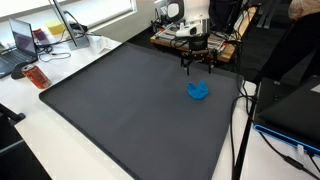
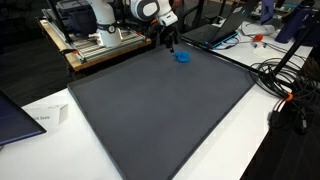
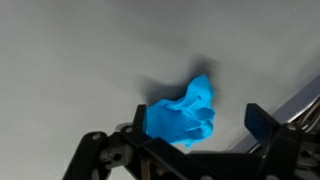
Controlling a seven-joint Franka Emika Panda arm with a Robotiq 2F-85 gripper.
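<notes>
A crumpled blue cloth (image 1: 199,91) lies on the dark grey mat (image 1: 130,110), near its far edge; in an exterior view it shows as a small blue lump (image 2: 182,57). My gripper (image 1: 198,66) hangs above the cloth with its jaws spread wide and nothing between them. In the wrist view the blue cloth (image 3: 184,111) lies on the mat below and between the two black fingers (image 3: 259,120), nearer the left one, apart from both. The gripper (image 3: 196,125) is open.
The mat (image 2: 160,105) covers most of a white table (image 1: 40,140). A laptop (image 1: 25,45) and an orange object (image 1: 37,77) sit at one side. Cables (image 2: 285,85) and equipment (image 2: 100,35) lie beyond the mat's edges.
</notes>
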